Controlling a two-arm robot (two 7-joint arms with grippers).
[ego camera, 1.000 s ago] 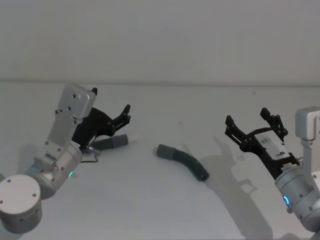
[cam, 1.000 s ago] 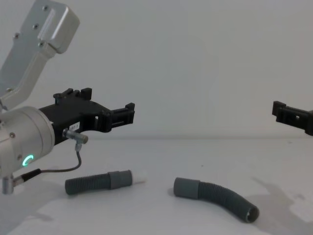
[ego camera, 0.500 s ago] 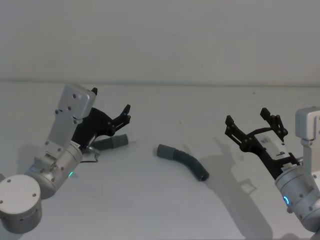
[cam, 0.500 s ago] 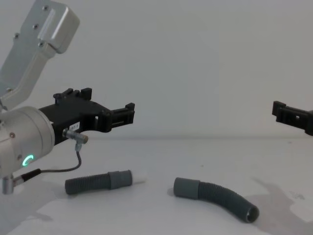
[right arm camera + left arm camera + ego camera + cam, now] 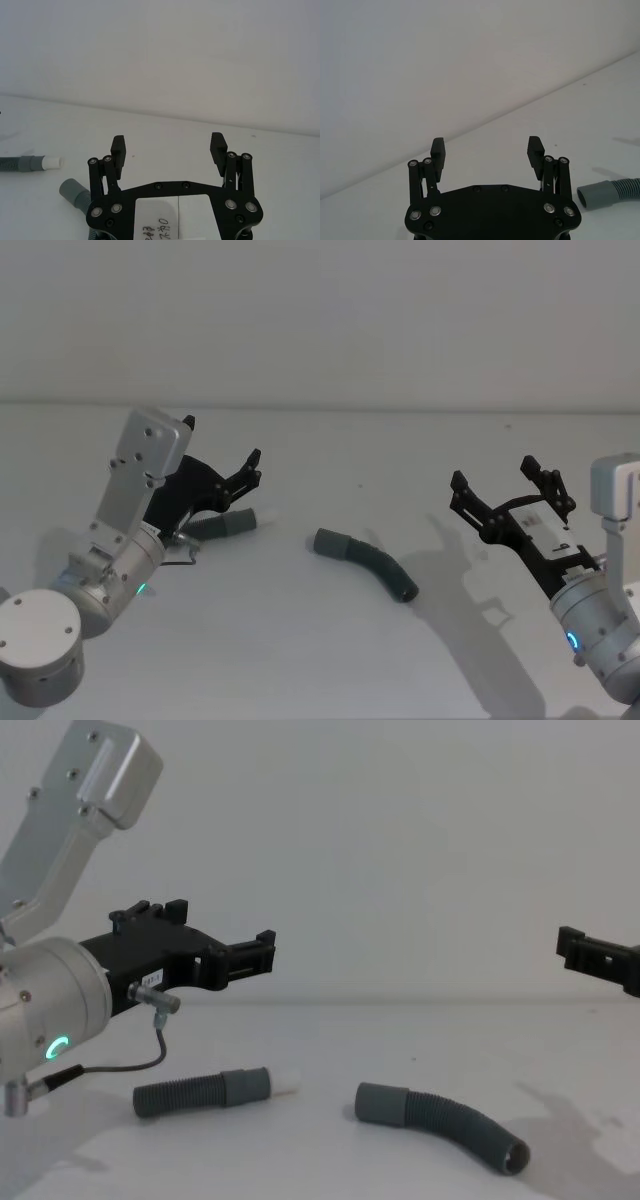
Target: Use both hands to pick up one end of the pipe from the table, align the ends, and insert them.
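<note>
Head view: pipe [image 5: 375, 565] lying in two pieces, neither being held

Nearest, the right gripper [image 5: 492, 471] is hovering over the tabletop's [image 5: 300, 640] right side, its fingers spread wide and gripping nothing. Around the tabletop's middle the curved piece [image 5: 455, 1125] is lying flat, its sleeve cuff [image 5: 381, 1103] pointing toward the left edge. A little farther back and leftward, the short piece [image 5: 200, 1093] is resting with its white tip [image 5: 288, 1080] facing that cuff, the two ends sitting apart. Above the short piece the left gripper [image 5: 222, 438] is hanging, fingers likewise spread and empty.
</note>
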